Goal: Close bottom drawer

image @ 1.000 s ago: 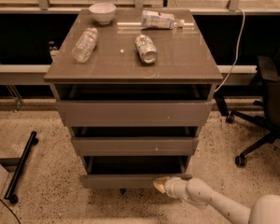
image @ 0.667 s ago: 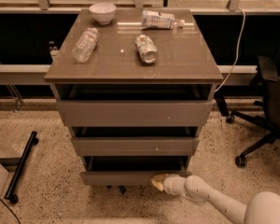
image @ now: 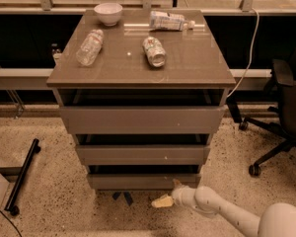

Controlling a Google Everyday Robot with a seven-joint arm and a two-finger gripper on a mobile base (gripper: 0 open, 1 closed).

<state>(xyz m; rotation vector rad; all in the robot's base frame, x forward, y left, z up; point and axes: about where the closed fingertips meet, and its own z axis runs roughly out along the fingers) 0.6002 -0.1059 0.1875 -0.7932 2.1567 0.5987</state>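
The bottom drawer (image: 138,181), lowest and narrowest of the three, showed a plain grey-brown handleless front, level, and apparently stood only slightly out. The gripper (image: 168,192) lay at the front's lower right edge.

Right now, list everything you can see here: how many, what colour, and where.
cabinet: one, grey-brown, centre of view
top drawer: one, grey-brown, widest, just under the cabinet top
middle drawer: one, grey-brown, between the other two
bottom drawer: one, grey-brown, lowest and narrowest
bowl: one, white, cabinet top, back left
clear bottle: one, transparent, lying on the top's left side
labelled container: one, pale, lying mid-top
capped bottle: one, pale, lying at back right
cable: one, white, behind the cabinet's right side
office chair: one, black, right edge
bar: one, black, floor at left
arm: one, white, lower right
gripper: one, tan, just below the bottom drawer front
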